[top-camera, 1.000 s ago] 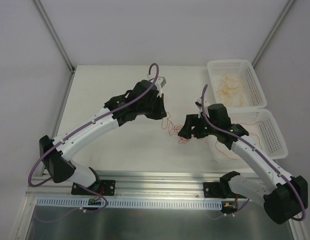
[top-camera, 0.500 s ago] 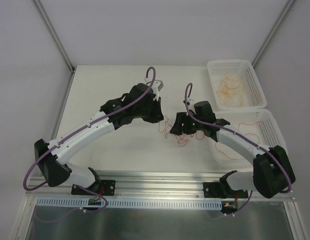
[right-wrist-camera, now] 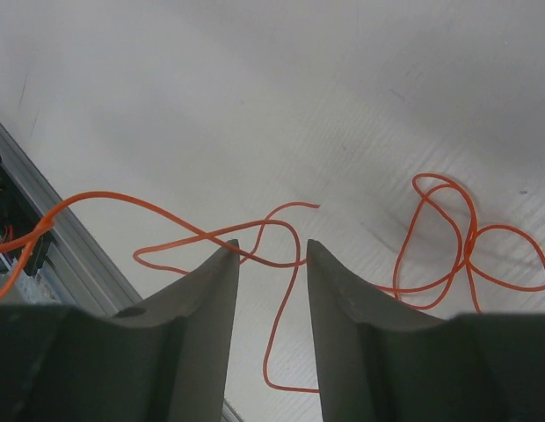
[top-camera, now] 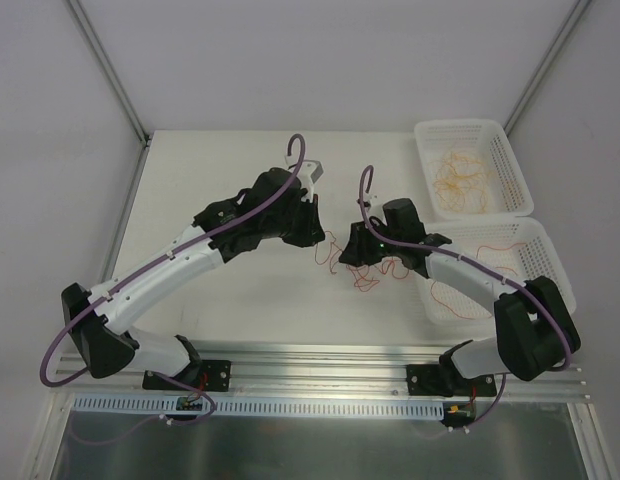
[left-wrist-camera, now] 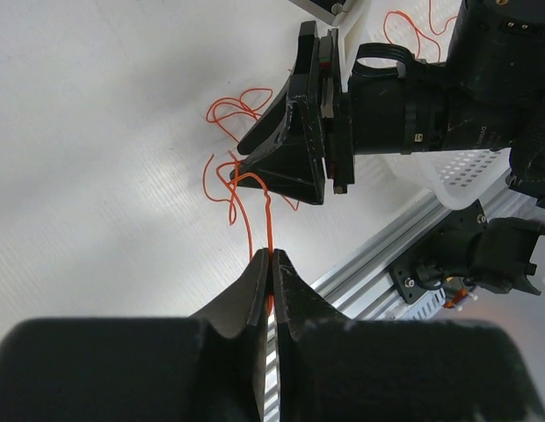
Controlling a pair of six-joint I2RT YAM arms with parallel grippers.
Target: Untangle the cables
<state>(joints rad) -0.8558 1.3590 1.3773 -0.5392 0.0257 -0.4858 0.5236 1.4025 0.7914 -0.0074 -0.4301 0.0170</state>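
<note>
Left pincer (left-wrist-camera: 270,262): clenched on one red-orange cable (left-wrist-camera: 269,220), pinched right at the tips, low centre of the left wrist view.
Held strand: it climbs almost straight from our left pincer to the nose of the right pincer, so its long axis runs pincer to pincer.
Loose tangle (top-camera: 364,270): red-orange curls on the worktop (top-camera: 240,180), centre of the overhead view, just below both pincers.
Right pincer (right-wrist-camera: 271,251): released, fingers apart, and a strand crosses the gap at their tips.
Nearer arm: the right, since the tangle lies directly beneath it.
Next move, as we judge it: clamp the crossing strand, then part the arms along that axis.
In the way: overlapping loops at the right of the right wrist view could snag.
Far basket (top-camera: 460,125): upper right, holding yellow-orange cables (top-camera: 460,180).
Near basket (top-camera: 555,265): just below it, partly under our right forearm.
</note>
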